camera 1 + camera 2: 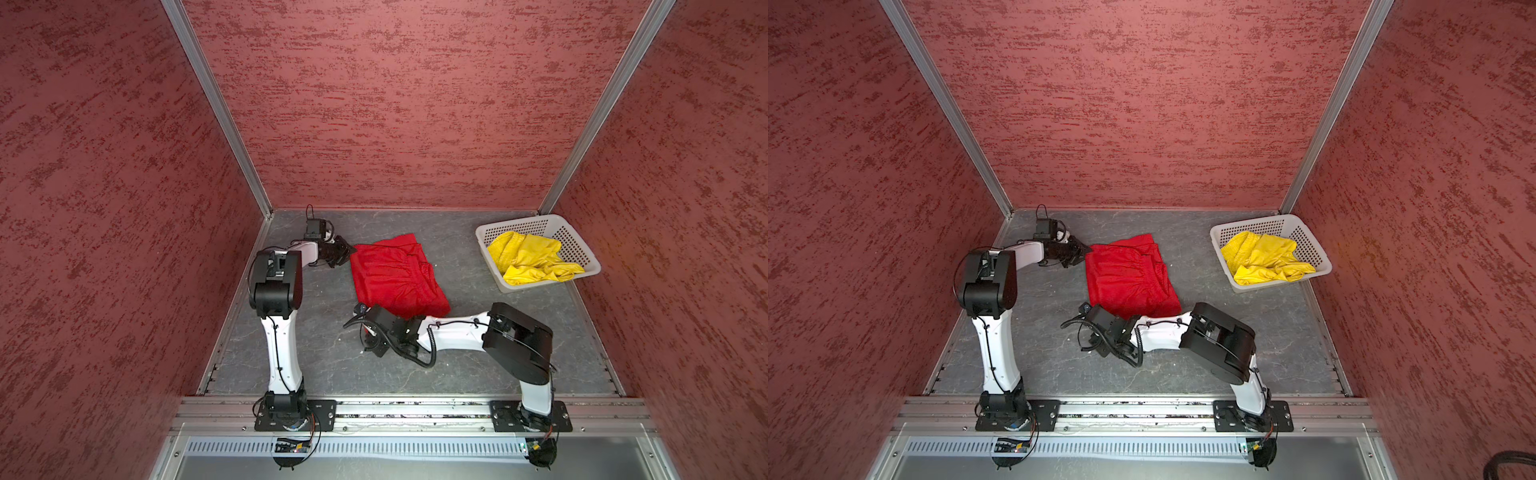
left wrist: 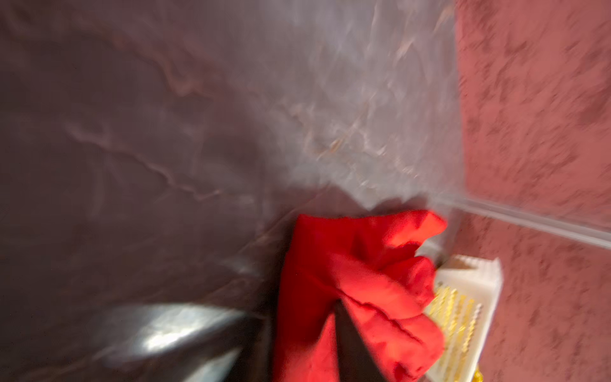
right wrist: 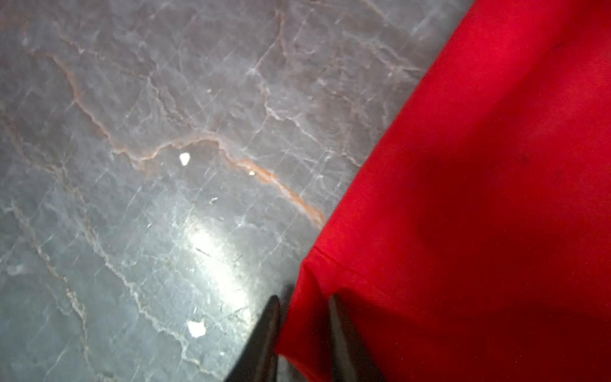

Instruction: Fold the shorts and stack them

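Jaws of right gripper [image 3: 304, 297] parted astride red shorts [image 1: 395, 278] hem, left gripper [image 1: 347, 252] partly open at the shorts; snagged cloth could drag fold open.

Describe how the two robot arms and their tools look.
The left arm and right arm share white rounded links, bulky black joint housings and thin black cables. The left tool and right tool are black, with dark tapered fingers.

Matt red cloth shorts [image 1: 395, 278] on a glossy grey veined tabletop [image 1: 498, 340]; white perforated plastic basket [image 1: 519, 227]; rough-textured walls [image 1: 415, 104].
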Robot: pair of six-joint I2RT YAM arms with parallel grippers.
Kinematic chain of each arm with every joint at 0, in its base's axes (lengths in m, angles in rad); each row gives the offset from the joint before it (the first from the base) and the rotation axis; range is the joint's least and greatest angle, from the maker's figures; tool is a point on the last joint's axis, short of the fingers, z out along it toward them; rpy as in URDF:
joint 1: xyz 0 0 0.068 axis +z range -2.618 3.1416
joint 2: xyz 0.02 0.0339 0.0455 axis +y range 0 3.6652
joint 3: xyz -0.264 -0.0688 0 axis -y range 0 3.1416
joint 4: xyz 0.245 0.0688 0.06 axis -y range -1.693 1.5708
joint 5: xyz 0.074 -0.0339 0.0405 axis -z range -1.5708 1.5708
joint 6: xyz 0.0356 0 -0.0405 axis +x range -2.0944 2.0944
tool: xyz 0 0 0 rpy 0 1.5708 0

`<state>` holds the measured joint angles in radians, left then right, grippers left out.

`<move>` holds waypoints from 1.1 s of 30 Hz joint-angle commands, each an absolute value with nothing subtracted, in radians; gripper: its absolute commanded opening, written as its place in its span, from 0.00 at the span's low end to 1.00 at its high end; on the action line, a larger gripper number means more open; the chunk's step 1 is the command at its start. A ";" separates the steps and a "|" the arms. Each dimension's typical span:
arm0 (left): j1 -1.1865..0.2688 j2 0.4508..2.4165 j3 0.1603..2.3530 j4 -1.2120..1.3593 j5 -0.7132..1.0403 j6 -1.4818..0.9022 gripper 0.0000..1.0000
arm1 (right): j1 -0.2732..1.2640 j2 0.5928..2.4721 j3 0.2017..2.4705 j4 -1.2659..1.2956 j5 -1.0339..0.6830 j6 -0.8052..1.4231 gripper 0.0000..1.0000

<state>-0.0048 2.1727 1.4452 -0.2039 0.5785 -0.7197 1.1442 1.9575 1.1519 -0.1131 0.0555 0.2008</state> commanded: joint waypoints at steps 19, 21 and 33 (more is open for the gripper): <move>0.133 1.577 0.943 -0.389 0.277 -0.782 0.90 | 1.039 2.182 1.759 -0.549 0.284 0.347 0.67; 0.165 1.559 0.917 -0.385 0.281 -0.791 0.91 | 1.033 2.222 1.781 -0.549 0.284 0.376 0.67; 0.188 1.549 0.865 -0.357 0.359 -0.785 0.96 | 0.956 2.371 1.821 -0.530 0.098 0.484 0.57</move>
<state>0.1905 1.5715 0.8825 -0.3737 0.3283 -0.7818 0.9981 2.3306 1.8153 -0.5213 0.1837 0.4133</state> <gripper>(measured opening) 0.961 0.601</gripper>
